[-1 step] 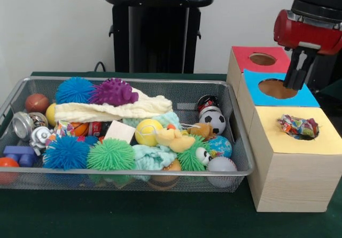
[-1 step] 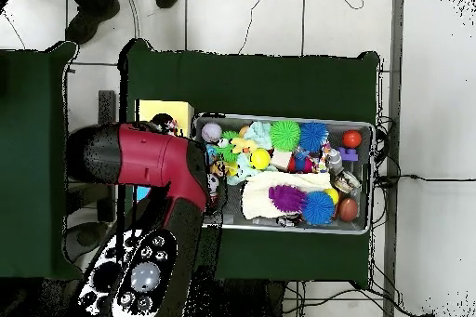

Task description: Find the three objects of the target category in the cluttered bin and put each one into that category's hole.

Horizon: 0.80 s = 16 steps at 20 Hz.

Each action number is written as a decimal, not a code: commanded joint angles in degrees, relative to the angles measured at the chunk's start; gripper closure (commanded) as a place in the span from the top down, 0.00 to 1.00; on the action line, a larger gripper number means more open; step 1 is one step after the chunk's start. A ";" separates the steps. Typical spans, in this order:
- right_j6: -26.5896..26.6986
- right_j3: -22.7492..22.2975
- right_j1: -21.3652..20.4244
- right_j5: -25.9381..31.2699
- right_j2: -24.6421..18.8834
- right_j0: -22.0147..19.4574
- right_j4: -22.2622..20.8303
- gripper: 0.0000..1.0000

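the gripper [image 1: 295,77] hangs with fingers pressed together and empty over the blue hole [image 1: 277,88], while at its 8 o'clock in the wire bin [image 1: 240,141] the spiky balls [image 1: 111,153] look light, squashy, best pinched across the middle.

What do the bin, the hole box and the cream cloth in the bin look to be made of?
Bin: metal wire mesh, grey, see-through grid with a shiny rim.
Box: pale unfinished wood, grain visible on its side; tops look like coloured paper or card.
Cloth: soft fabric, matte, folded and ribbed, possibly cotton.
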<state>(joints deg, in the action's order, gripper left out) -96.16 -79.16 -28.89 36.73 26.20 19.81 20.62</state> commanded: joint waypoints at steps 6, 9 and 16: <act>-9.21 -4.85 5.29 -4.59 -6.20 -2.08 -2.21 0.00; -9.45 -5.37 6.03 -6.52 -6.82 -2.15 -1.92 0.00; -9.10 -6.88 6.80 -11.51 -9.05 -2.91 -1.26 0.00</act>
<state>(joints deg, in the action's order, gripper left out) -96.16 -80.23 -25.32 29.39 25.37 19.58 20.63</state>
